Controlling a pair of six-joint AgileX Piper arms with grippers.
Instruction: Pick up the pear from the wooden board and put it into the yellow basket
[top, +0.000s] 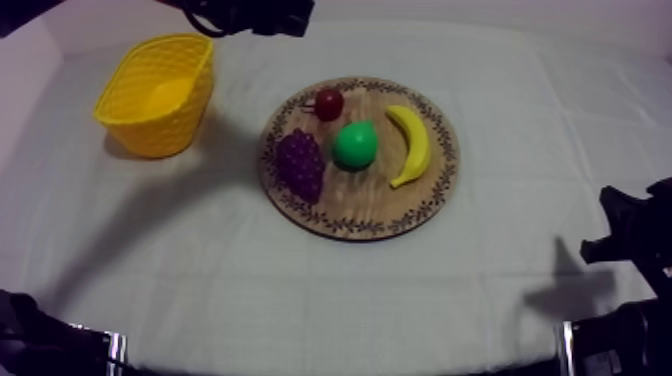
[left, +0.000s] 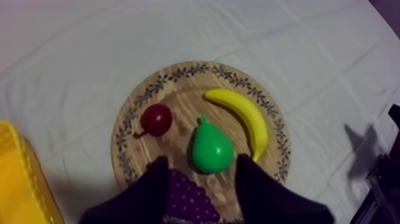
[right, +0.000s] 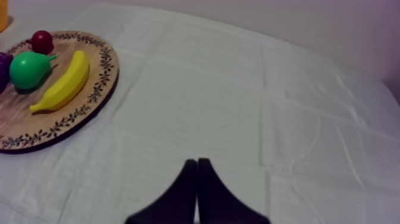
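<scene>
The green pear (top: 354, 145) lies in the middle of the round wooden board (top: 350, 222), between the purple grapes (top: 300, 163) and the banana (top: 411, 143). A small red fruit (top: 328, 103) sits at the board's far edge. The yellow basket (top: 158, 93) stands at the back left, with nothing in it. My left gripper (left: 202, 161) hangs open above the board, its fingers (left: 153, 184) over the grapes (left: 186, 199) and the pear (left: 211, 149) just beyond the tips. My right gripper (right: 196, 162) is shut on nothing, low over the cloth to the right of the board (right: 83, 113).
My left arm (top: 250, 15) reaches in at the back, between basket and board. My right arm (top: 625, 235) rests at the table's right front. Bare cloth stretches in front of the board and to its right.
</scene>
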